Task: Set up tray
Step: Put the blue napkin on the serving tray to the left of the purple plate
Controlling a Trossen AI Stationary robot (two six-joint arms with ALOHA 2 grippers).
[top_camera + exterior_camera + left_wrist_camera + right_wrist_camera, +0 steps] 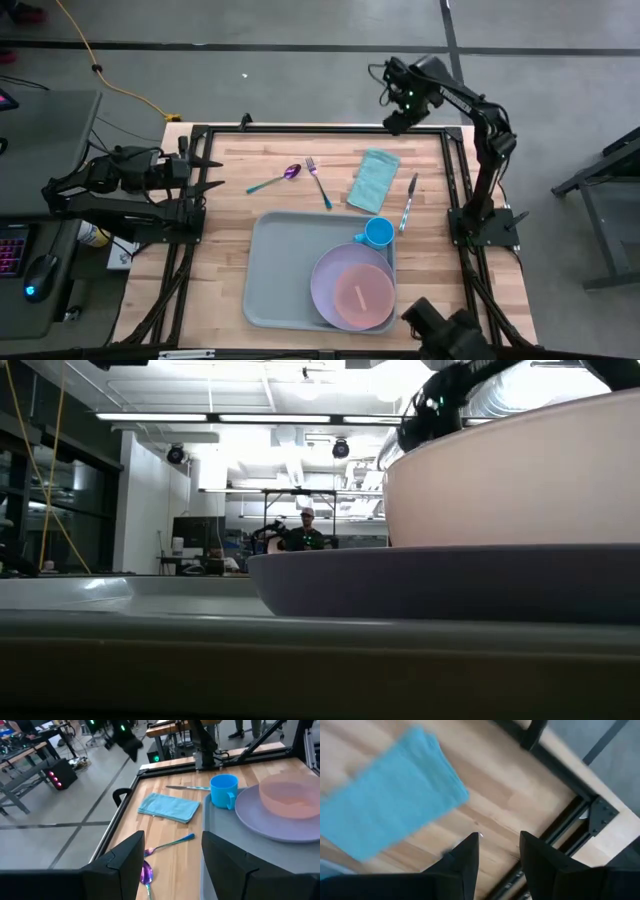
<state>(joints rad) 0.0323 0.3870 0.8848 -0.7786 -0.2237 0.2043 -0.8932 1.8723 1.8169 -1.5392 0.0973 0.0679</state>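
The pale grey-green tray (280,270) lies at the table's near middle. On its right part rest a lavender plate (335,285), a pink bowl (362,295) on the plate, and a blue cup (378,232) at the tray's far right corner. A folded teal napkin (374,180) lies flat beyond the tray. My right gripper (497,855) hangs open above the table's far edge, pointing down just past the napkin (385,815), with nothing between its fingers. My left gripper (172,865) waits open at the table's left edge.
A purple-bowled spoon (275,180) and a fork (318,182) lie on bare wood left of the napkin. A knife (408,200) lies to the napkin's right. A black frame (320,128) runs round the table. The tray's left half is bare.
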